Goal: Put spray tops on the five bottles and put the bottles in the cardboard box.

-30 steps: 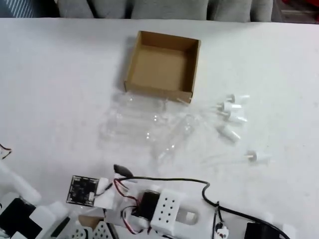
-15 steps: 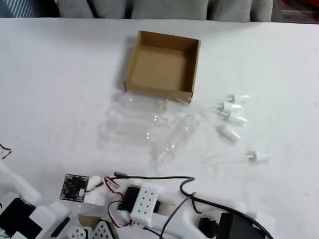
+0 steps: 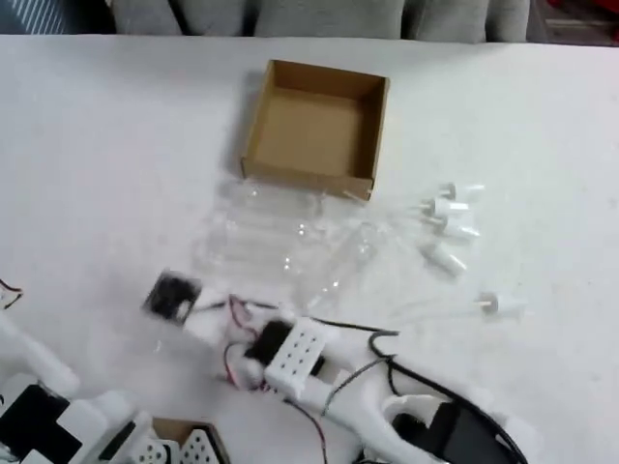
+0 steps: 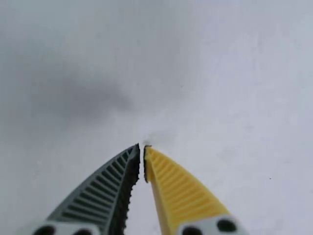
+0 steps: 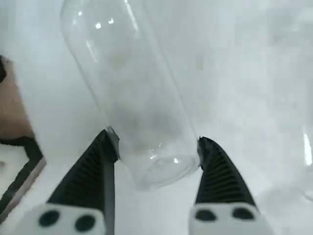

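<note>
Bottle (image 5: 132, 98) lies flat, lengthwise between fingers (image 5: 93, 171).

Just beside the brown open cardboard box (image 3: 305, 176), the clear plastic bottles (image 3: 280, 205) fade into the white table (image 3: 97, 145), their number too faint to tell.

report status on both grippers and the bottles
Left gripper shut, holding nothing. Right gripper closed on a clear bottle. Spray tops loose beside cardboard box.
</note>
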